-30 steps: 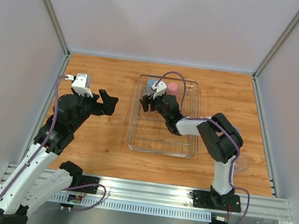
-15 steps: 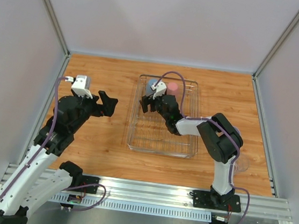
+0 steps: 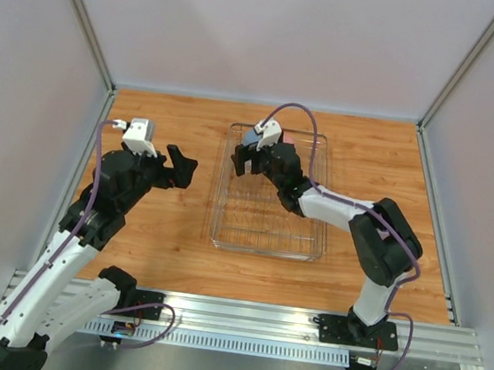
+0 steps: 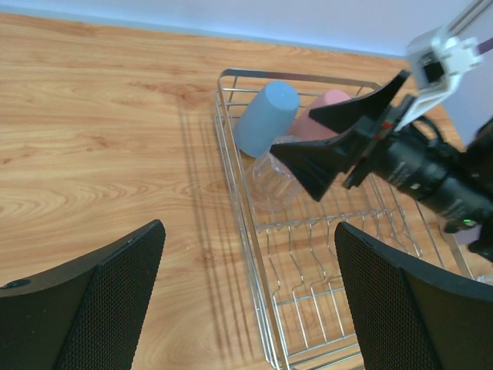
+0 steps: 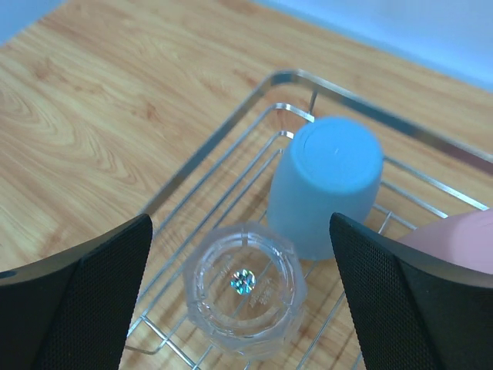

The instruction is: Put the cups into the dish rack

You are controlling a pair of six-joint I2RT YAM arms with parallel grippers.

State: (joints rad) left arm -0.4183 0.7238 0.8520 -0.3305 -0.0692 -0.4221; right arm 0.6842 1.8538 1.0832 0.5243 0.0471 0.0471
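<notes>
We find the right tool (image 3: 252, 159) released, its jaws wide above the clear cup (image 5: 245, 289) near the dish rack's (image 3: 266, 251) far-left corner, beside the blue cup (image 5: 327, 185) and the pink cup (image 5: 454, 239). Left tool (image 3: 180, 167) released, empty, over the table (image 3: 176, 257).

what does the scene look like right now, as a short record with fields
dish rack: holds three cups at its far end
blue cup: base up, far left corner
clear cup: beside blue cup
pink cup: right of blue cup
left gripper: open, empty, left of dish rack
right gripper: open, above clear cup, holding nothing
</notes>
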